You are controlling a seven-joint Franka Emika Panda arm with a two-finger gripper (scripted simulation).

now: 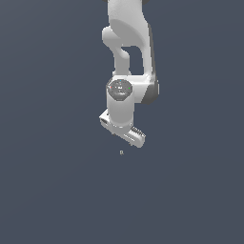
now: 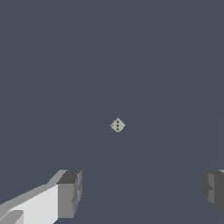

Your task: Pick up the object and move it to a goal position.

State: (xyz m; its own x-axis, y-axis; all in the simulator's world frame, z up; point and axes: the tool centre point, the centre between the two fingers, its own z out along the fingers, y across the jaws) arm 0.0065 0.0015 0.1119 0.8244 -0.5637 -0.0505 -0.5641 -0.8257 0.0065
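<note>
Here the object (image 2: 117, 125) is a tiny pale grey diamond-shaped speck with dark dots

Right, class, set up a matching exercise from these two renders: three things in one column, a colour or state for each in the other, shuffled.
Things:
1. tiny pale grey object
2. white robot gripper
3. flat floor

Descriptions:
A. dark blue-grey, plain
B. open, holding nothing
C. lies apart from the fingers, with dark dots on it

Pairs: 1-C, 2-B, 3-A

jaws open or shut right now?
Open. In the wrist view the gripper's two fingers stand wide apart, nothing between them; the object lies beyond.
</note>
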